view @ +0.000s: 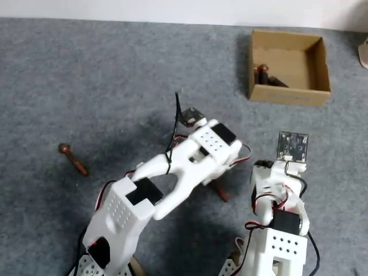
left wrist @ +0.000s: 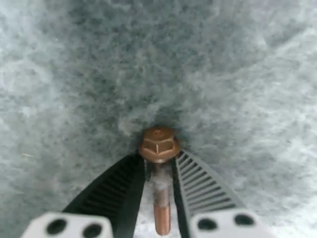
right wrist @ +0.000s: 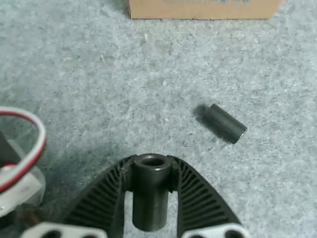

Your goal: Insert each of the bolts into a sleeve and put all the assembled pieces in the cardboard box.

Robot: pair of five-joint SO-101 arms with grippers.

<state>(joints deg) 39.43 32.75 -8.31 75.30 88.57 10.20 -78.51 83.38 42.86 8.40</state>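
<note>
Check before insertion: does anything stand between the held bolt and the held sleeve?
Nothing visible between bolt and sleeve; the sleeve's mouth is clear, and the spare sleeve lies aside, toward the box.

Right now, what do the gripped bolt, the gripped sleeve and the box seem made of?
The bolt looks like copper-toned metal, with a faint sheen on its hex head. The sleeve is matte black, metal or plastic unclear. The box is brown cardboard, matte flat walls.
</note>
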